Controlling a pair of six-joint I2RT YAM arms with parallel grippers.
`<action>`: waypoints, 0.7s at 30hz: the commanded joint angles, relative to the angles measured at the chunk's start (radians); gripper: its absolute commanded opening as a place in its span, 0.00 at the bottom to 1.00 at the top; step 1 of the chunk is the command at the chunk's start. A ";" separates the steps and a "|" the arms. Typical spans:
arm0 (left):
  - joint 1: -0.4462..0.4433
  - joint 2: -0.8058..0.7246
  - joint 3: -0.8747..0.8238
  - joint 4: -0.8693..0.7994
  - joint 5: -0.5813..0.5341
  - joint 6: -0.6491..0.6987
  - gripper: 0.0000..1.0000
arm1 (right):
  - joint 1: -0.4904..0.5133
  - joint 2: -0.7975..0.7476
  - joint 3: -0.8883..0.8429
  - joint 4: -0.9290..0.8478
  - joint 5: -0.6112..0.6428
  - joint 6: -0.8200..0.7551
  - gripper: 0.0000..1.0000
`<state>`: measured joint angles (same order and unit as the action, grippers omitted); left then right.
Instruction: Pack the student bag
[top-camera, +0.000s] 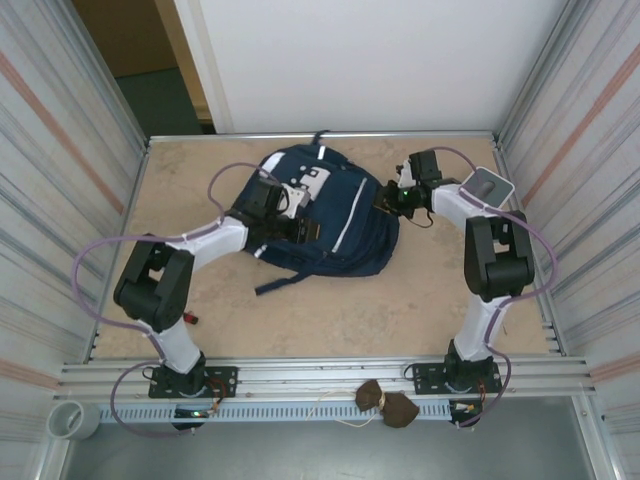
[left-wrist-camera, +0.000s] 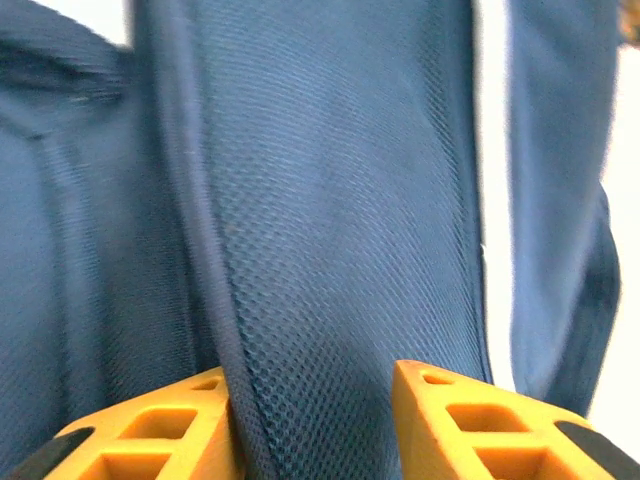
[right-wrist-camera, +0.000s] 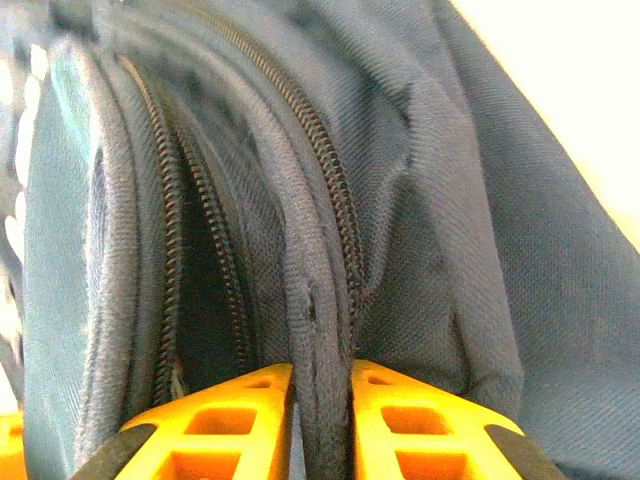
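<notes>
The student bag (top-camera: 330, 215) lies lengthways between the arms, the right claw (right-wrist-camera: 320, 368) pinched narrow on its zip rim (right-wrist-camera: 318, 290), the left claw (left-wrist-camera: 312, 375) part open over a broad fabric fold (left-wrist-camera: 330, 250) opposite.

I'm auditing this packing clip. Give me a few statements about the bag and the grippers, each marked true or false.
1. The bag lies on the table. True.
2. The right gripper pinches a zipper edge of the bag. True.
3. The left gripper hovers over bare table. False: it straddles bag fabric.
4. The bag hangs off the table's edge. False: it sits wholly on the table.
</notes>
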<state>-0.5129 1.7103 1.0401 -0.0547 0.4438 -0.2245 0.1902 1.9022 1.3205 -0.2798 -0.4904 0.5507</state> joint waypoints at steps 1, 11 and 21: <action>-0.084 -0.046 -0.053 -0.040 0.054 -0.049 0.44 | 0.063 0.077 0.131 -0.015 -0.039 -0.032 0.23; -0.088 -0.249 -0.086 -0.128 -0.299 0.268 0.53 | 0.040 0.007 0.193 -0.201 0.173 -0.163 0.50; -0.160 -0.307 -0.166 0.099 -0.266 0.900 0.63 | 0.030 -0.249 -0.117 -0.151 0.206 -0.167 0.59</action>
<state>-0.6392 1.4048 0.8967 -0.0383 0.1490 0.3836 0.2222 1.7111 1.2404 -0.4294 -0.3027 0.4084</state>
